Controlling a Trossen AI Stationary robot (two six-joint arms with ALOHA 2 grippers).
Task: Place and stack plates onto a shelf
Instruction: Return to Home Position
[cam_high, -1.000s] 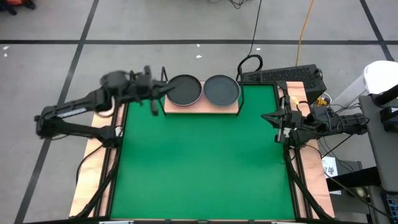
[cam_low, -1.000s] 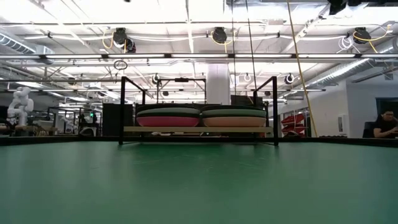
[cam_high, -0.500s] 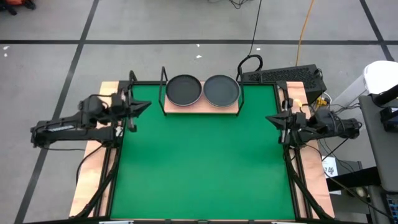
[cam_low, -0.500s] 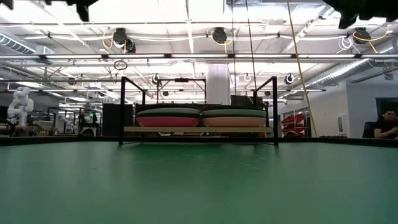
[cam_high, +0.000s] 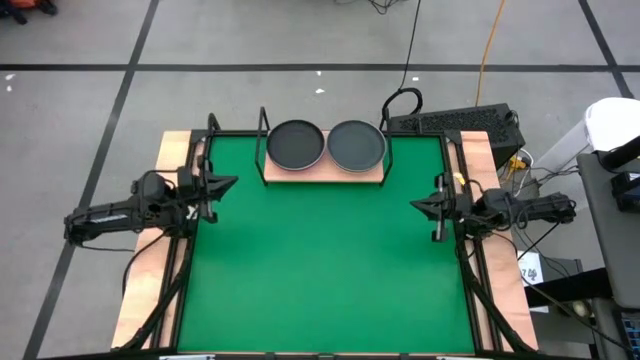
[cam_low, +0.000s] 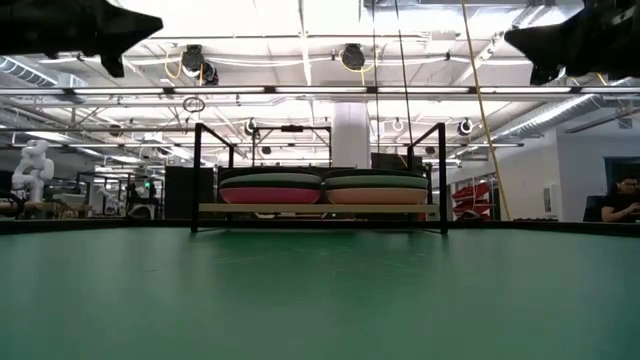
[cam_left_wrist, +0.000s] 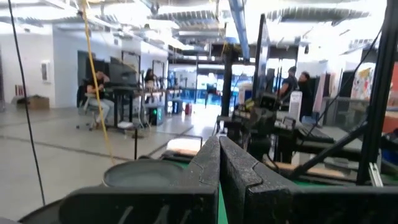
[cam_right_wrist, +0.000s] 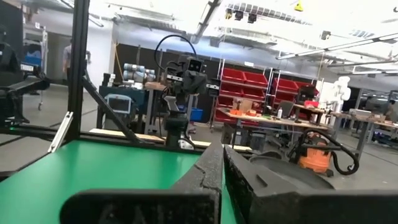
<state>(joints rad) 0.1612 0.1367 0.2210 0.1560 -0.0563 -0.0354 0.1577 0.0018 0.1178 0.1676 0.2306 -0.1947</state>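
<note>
The left hand (cam_high: 215, 187) and right hand (cam_high: 425, 207) sit at opposite side edges of the desk (cam_high: 147, 285). Each has its fingers pressed together and holds nothing, pointing inward over the green mat (cam_high: 320, 262). Beyond and between them, at the far edge, the shelf (cam_high: 325, 178) lies crosswise. It carries two side-by-side stacks of plates (cam_high: 296, 145), well apart from both hands.

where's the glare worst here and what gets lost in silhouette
Low view: ceiling lights blaze behind the scene, so the left gripper and right gripper are black silhouettes, and the shelf is backlit. Left wrist view: the room's far side is washed out by glare. High view: even light, only faint shadows.
</note>
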